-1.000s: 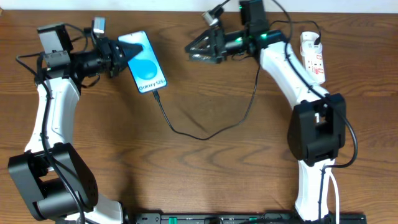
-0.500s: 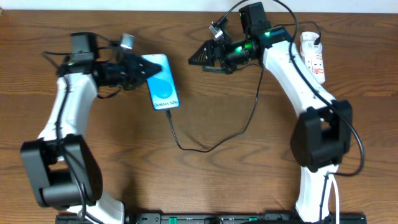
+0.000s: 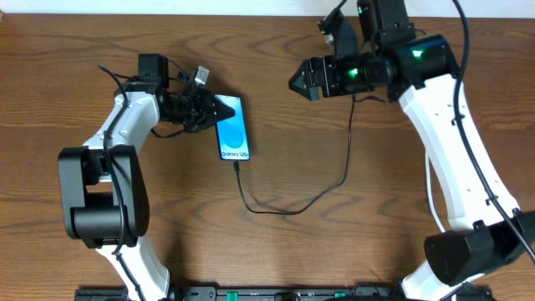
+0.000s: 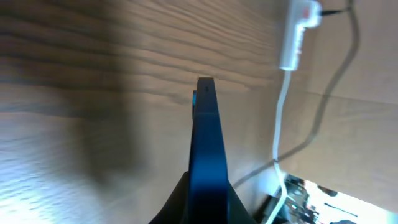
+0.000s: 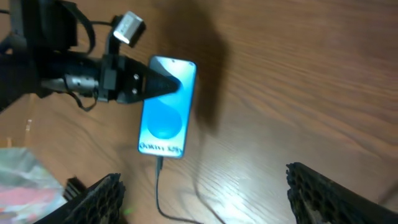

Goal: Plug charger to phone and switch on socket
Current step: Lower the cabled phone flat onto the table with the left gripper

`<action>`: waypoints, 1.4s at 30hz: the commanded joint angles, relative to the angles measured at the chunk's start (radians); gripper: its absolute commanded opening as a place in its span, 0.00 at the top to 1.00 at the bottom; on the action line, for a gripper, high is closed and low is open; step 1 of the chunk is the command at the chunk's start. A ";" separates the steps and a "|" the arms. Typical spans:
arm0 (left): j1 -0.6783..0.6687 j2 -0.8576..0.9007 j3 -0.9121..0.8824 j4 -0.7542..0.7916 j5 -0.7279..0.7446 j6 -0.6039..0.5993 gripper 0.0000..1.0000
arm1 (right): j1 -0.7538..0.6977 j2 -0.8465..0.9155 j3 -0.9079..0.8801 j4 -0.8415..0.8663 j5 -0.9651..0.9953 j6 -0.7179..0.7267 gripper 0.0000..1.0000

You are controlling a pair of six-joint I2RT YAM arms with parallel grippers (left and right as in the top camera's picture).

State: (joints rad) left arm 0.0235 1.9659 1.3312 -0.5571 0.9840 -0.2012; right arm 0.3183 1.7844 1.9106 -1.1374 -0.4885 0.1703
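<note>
The phone (image 3: 233, 131) is held above the table with its blue screen up. My left gripper (image 3: 216, 108) is shut on its top end. The black charger cable (image 3: 288, 209) is plugged into the phone's bottom edge (image 3: 237, 165) and loops right and up under my right arm. My right gripper (image 3: 299, 82) is wide open and empty, above the table to the right of the phone. In the right wrist view the phone (image 5: 166, 115) and the plug (image 5: 159, 165) show between the open fingers (image 5: 211, 199). The socket (image 4: 298, 28) shows only in the left wrist view, beyond the edge-on phone (image 4: 205, 137).
The socket's thick white cord (image 4: 280, 124) runs down from it beside the charger cable (image 4: 326, 106). My right arm (image 3: 451, 142) covers the spot at the back right where the socket lies. A pale sheet (image 5: 22, 186) shows at the left edge of the right wrist view.
My left gripper has carried the phone down, right and toward the front, cable still plugged in. My right arm has swung right and now covers the socket from above.
</note>
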 commanded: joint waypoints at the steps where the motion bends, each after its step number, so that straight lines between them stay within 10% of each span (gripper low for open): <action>1: 0.003 0.009 0.008 0.001 -0.112 0.023 0.93 | 0.010 -0.016 0.011 -0.028 0.067 -0.022 0.16; 28: -0.007 0.159 0.008 0.075 -0.133 0.028 0.92 | 0.050 -0.015 0.011 -0.079 0.124 -0.018 0.15; 42: -0.007 0.159 0.008 0.064 -0.153 0.028 0.63 | 0.050 -0.015 0.011 -0.084 0.124 -0.014 0.16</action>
State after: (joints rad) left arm 0.0185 2.1231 1.3315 -0.4892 0.8490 -0.1829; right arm 0.3641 1.7813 1.9106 -1.2160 -0.3664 0.1669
